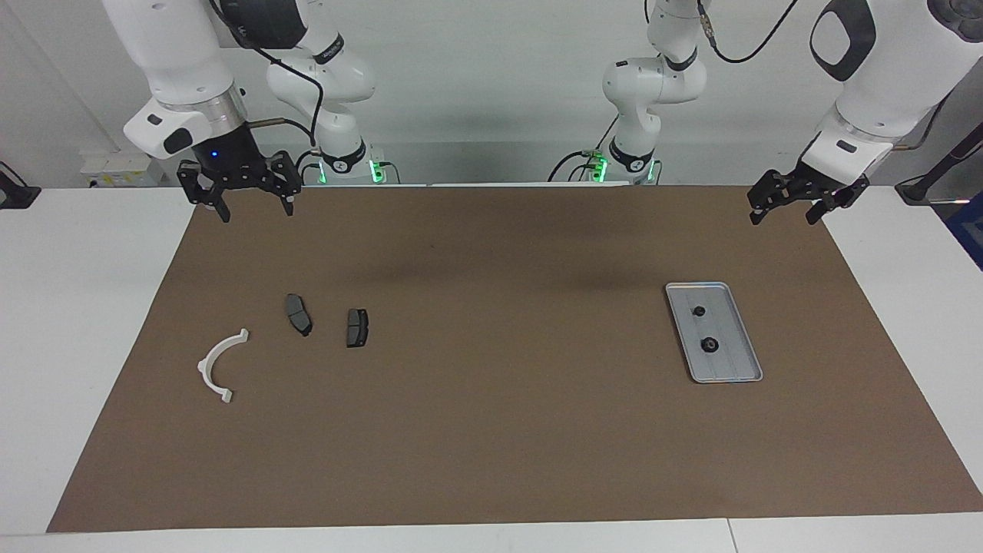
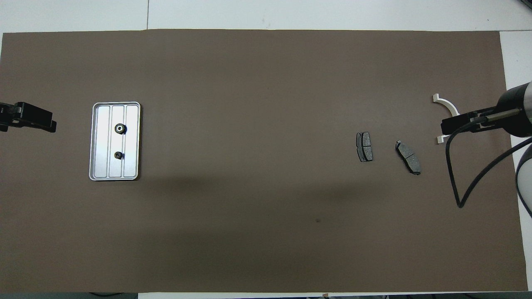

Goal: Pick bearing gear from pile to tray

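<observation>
Gears (image 1: 708,345) in tray (image 1: 741,338), apart from both end effectors

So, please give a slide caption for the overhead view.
Two black gears lie in the tray; two brake pads and a white bracket remain outside.

Robotics lab. Two white arms w/ cabled bases, brown mat (image 1: 491,430) on white table (image 1: 77,307). Bare white wall.

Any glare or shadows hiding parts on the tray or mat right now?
Overhead view: the tray shines bright, but both black gears stay distinct; a broad soft shadow band crosses the mat nearer the robots, covering no parts. Facing view: faint arm shadows lie on the mat near the robots; the brake pads and white bracket are evenly lit.
</observation>
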You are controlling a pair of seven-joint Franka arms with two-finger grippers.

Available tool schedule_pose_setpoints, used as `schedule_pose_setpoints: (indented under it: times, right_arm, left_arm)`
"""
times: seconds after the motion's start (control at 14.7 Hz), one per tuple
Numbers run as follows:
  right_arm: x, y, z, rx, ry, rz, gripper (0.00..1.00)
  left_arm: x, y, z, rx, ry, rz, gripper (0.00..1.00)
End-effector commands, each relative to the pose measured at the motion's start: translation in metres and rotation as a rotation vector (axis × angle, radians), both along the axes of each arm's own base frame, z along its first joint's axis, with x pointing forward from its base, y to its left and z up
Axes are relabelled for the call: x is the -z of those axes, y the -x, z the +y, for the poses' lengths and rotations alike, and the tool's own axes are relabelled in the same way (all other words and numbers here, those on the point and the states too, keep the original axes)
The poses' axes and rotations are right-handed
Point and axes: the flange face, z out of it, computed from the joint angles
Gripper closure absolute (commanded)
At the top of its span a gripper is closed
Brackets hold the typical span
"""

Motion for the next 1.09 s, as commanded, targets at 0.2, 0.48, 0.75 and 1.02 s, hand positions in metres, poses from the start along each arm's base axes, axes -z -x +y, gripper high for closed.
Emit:
schedule_pose_setpoints:
  times: [0.2, 0.48, 0.75, 1.02]
  right_arm:
    - [-0.004, 0.005, -0.002, -0.018, -0.017, 0.007, 0.0]
    - [-0.004, 0.005, -0.005, -0.014, -0.017, 0.007, 0.0]
    - [-0.004, 0.004, -0.003, -0.017, -0.017, 0.006, 0.0]
    - [-0.004, 0.004, -0.004, -0.014, -0.017, 0.006, 0.0]
  left_arm:
    - [-0.005, -0.001, -0.002, 0.02, 0.004, 0.001, 0.0]
    - [-0.003, -0.001, -0.002, 0.02, 0.005, 0.0, 0.0]
    - [0.001, -0.002, -0.005, 0.023, 0.005, -0.008, 0.0]
    - [0.003, -0.001, -0.014, 0.04, 0.005, -0.017, 0.0]
